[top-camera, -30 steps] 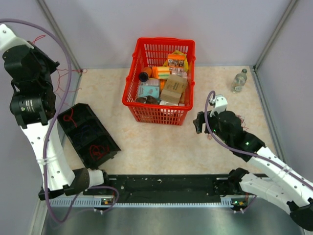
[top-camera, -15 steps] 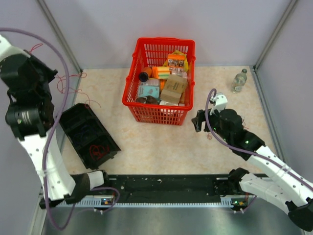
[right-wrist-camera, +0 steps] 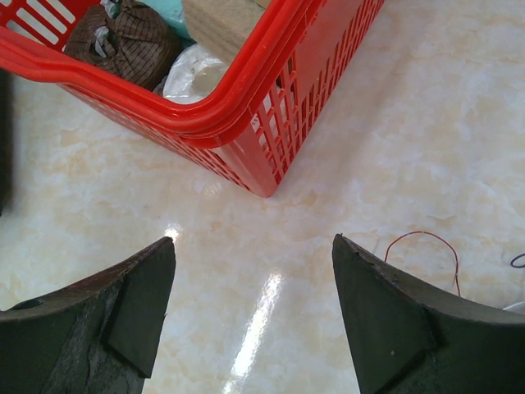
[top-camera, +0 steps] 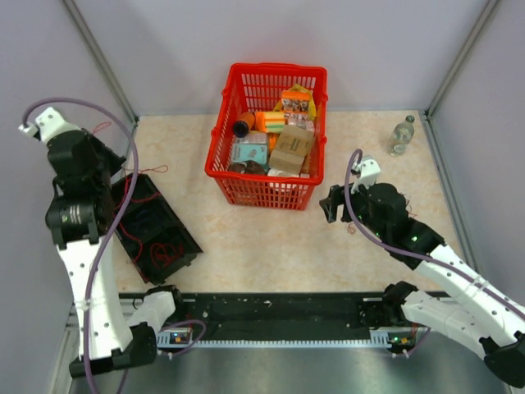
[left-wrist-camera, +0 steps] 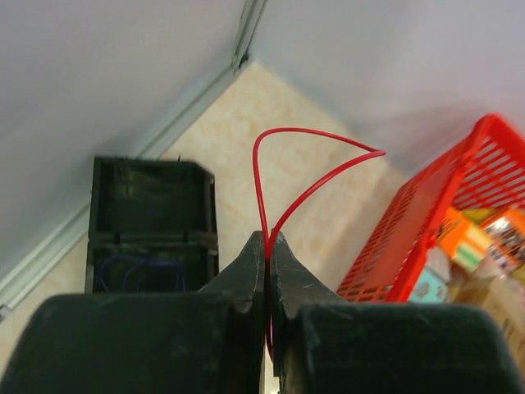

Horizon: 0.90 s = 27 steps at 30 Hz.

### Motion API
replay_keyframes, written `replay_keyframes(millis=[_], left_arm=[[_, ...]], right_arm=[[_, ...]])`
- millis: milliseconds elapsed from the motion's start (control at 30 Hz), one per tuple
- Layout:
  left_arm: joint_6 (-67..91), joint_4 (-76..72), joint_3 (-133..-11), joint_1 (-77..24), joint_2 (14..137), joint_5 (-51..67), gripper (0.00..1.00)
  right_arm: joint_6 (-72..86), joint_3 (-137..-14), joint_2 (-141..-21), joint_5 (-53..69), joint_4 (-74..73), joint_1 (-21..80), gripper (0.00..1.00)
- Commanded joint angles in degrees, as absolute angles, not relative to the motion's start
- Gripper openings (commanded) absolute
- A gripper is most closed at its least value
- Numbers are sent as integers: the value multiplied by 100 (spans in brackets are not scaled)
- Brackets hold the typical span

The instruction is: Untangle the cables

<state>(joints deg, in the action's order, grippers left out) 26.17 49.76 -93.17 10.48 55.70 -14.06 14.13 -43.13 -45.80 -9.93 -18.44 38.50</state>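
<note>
Pinching a light, springy red cable (left-wrist-camera: 255, 172) in the left hand (left-wrist-camera: 268, 242), best regripped just beyond its tips, right hand (right-wrist-camera: 253, 242) apart.

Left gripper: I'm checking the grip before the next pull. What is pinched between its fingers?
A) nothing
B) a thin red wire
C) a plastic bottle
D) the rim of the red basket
B: in the left wrist view the left gripper is shut on a red wire, which loops up and out from between the closed jaws.
</note>
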Motion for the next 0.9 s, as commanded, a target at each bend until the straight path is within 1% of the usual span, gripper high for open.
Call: replay_keyframes(millis=[0,100,233,567,867], left_arm=[[2812,4474,-8922,1081,5669,-1257,0],[2795,4491,-9008,1081,5651,-1345,0],[2690,4763,-9623,1081,5774,-1424,0],[2549,5071,-10590,1081,6020,-1310,0],[2602,5019,-10064,1081,5871,-1301,0]], right_arm=[[1477,-4465,-4465,-923,-1652,3894,77],[1485,-4447,-4447,-914,-1635,3894,77],[1494,-4412,-4430,-862,-1600,3894,77],[1494,-4403,-4377,-844,-1582,3894,77],[1512,-4395,-4368,-800,-1573,3894,77]])
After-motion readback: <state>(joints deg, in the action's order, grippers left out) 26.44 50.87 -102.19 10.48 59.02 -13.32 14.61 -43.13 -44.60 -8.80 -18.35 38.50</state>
